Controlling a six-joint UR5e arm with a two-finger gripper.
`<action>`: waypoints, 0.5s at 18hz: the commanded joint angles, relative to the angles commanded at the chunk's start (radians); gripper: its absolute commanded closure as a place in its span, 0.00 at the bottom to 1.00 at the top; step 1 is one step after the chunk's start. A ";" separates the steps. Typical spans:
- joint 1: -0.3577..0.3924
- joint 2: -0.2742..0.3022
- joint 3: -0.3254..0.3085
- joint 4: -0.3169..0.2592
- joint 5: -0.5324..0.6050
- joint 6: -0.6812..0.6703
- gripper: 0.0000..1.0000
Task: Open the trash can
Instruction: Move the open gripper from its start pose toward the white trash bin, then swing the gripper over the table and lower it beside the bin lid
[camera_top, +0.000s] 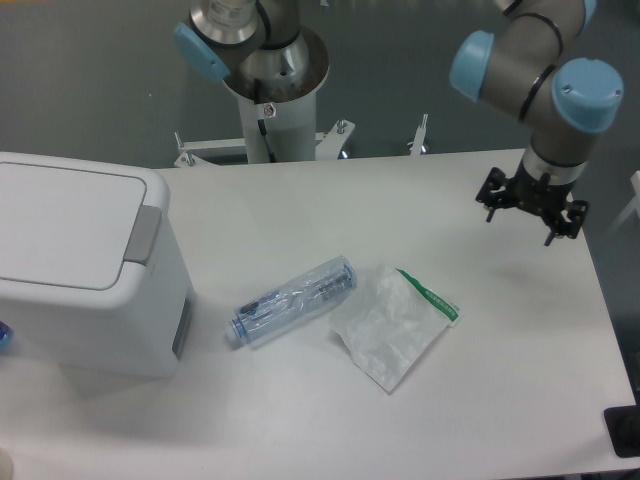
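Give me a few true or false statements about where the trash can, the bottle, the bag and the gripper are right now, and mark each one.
1. The trash can has its lid shut. True.
2. The gripper is pressing the grey push tab. False: it hangs over the table's far right side.
3. The plastic bottle stands upright. False: it lies on its side.
4. The white bag lies right of the bottle. True.
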 joint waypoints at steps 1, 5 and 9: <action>-0.028 0.003 0.009 -0.018 -0.003 -0.054 0.00; -0.101 0.003 0.080 -0.110 -0.052 -0.290 0.00; -0.195 0.017 0.156 -0.173 -0.116 -0.473 0.00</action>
